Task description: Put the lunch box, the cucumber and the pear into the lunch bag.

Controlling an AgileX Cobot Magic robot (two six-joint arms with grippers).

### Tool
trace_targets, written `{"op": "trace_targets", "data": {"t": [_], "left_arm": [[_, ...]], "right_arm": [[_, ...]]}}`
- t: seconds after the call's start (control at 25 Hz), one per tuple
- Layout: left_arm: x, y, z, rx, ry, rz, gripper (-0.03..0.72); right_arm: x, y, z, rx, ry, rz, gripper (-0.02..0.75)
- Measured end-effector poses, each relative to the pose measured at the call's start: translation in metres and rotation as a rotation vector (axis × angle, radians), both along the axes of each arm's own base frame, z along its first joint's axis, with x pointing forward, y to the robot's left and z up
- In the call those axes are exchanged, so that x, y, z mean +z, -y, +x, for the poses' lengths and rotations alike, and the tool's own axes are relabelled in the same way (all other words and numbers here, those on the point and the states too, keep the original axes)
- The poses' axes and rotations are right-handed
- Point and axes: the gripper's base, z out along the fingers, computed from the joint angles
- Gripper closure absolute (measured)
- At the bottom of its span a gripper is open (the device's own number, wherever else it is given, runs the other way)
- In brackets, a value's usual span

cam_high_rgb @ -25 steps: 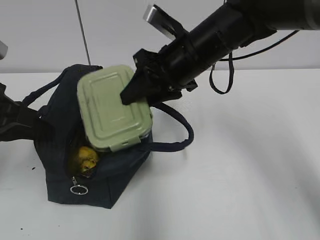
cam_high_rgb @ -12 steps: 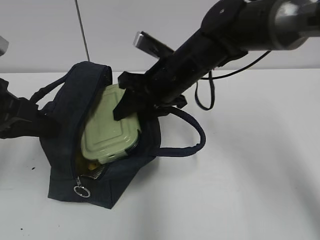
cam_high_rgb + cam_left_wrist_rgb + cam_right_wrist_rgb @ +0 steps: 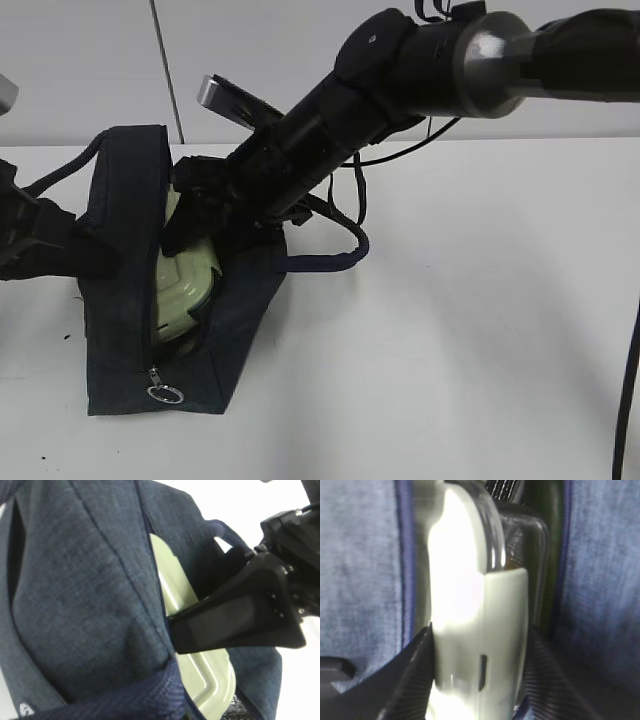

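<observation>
The navy lunch bag (image 3: 120,330) stands open at the table's left. My right gripper (image 3: 190,222) reaches into its mouth from the right, open around the pale green lunch box (image 3: 183,285), which stands on edge and is mostly inside. In the right wrist view the lunch box (image 3: 465,585) sits between the black fingers (image 3: 407,680) of my right gripper (image 3: 480,630). A dark green strip beside it is the bag's lining. The pear is hidden. My left gripper (image 3: 85,255) holds the bag's left wall; its jaws are hidden by fabric (image 3: 85,595).
A loop handle (image 3: 335,258) of the bag sticks out in the air above the white table (image 3: 480,330) under my right arm. The zipper's ring pull (image 3: 163,392) hangs at the bag's front corner. The right gripper's finger (image 3: 235,622) presses against the box lid (image 3: 215,677) in the left wrist view.
My right gripper has moved down and left, tipping the lunch box on edge and sinking it into the bag. The pear is now covered. The bag's left wall has risen upright.
</observation>
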Motion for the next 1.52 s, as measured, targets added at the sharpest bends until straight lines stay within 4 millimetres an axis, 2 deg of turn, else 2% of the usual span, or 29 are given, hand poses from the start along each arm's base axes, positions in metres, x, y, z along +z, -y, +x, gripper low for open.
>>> {"op": "trace_targets", "data": {"t": [0.24, 0.4, 0.48, 0.72, 0.92, 1.08, 1.2, 1.28, 1.4, 1.52], "left_arm": [[0.000, 0.001, 0.000, -0.003, -0.005, -0.006, 0.704], [0.000, 0.001, -0.001, -0.004, -0.009, -0.011, 0.704], [0.000, 0.001, -0.001, -0.006, -0.009, -0.011, 0.704], [0.000, 0.001, -0.001, -0.007, -0.009, -0.011, 0.704], [0.000, 0.001, -0.001, -0.006, -0.008, -0.011, 0.704], [0.000, 0.002, -0.001, -0.007, -0.008, -0.011, 0.704], [0.000, 0.002, -0.001, -0.007, -0.008, -0.011, 0.704], [0.000, 0.002, -0.001, -0.007, -0.008, -0.011, 0.704], [0.000, 0.001, -0.001, -0.012, -0.010, -0.007, 0.704], [0.002, 0.002, -0.001, -0.025, -0.009, 0.000, 0.704]], "right_arm": [[0.035, 0.013, 0.011, 0.085, 0.122, -0.076, 0.261], [0.072, 0.032, 0.018, 0.055, 0.228, -0.123, 0.262], [0.081, 0.040, 0.020, 0.029, 0.242, -0.136, 0.265], [0.074, 0.054, 0.021, 0.011, 0.200, -0.274, 0.267], [0.058, 0.052, 0.023, 0.024, 0.139, -0.304, 0.267], [0.040, 0.044, 0.024, 0.047, 0.104, -0.318, 0.277], [0.028, 0.039, 0.026, 0.055, 0.080, -0.322, 0.350], [0.019, 0.038, 0.028, 0.059, 0.062, -0.330, 0.475], [0.017, 0.034, 0.027, 0.080, 0.058, -0.285, 0.685], [0.029, 0.030, 0.026, 0.077, 0.087, -0.216, 0.728]]}}
